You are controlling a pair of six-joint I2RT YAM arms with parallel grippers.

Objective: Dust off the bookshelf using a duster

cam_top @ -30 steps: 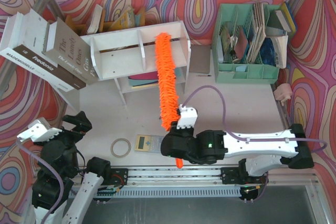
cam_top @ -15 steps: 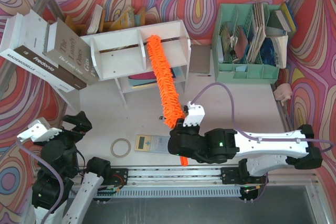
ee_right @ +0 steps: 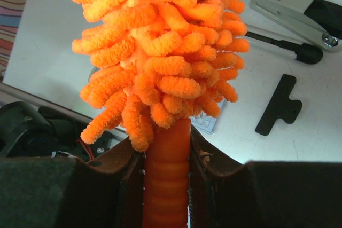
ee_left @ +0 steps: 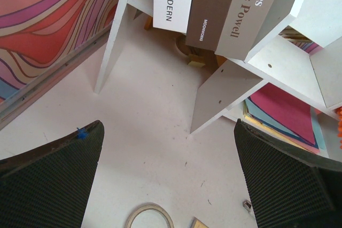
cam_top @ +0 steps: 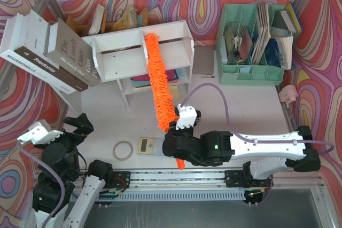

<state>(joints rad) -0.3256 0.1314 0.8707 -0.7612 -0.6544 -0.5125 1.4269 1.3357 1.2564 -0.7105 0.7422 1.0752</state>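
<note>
The white bookshelf [cam_top: 120,57] stands at the back centre, with coloured folders on its lower tier. It also shows in the left wrist view [ee_left: 299,60]. The orange fluffy duster [cam_top: 158,81] lies across the shelf top, its tip by the middle divider fin and its head slanting down to the front. My right gripper [cam_top: 179,150] is shut on the duster's ribbed orange handle [ee_right: 166,174], with the fluffy head [ee_right: 160,41] filling the right wrist view. My left gripper [cam_top: 80,125] is open and empty near the front left, its fingers [ee_left: 48,180] wide apart above the table.
Large books [cam_top: 43,52] lean against the shelf's left side. A mint-green file organizer [cam_top: 251,41] stands back right. A tape ring [cam_top: 123,150] and a calculator [cam_top: 151,145] lie near the front. A stapler [ee_right: 291,12] and a black clip [ee_right: 278,105] lie on the table.
The right arm has swung the duster leftward across the shelf top, its tip going from the right section to the middle divider. The left arm has not moved.
</note>
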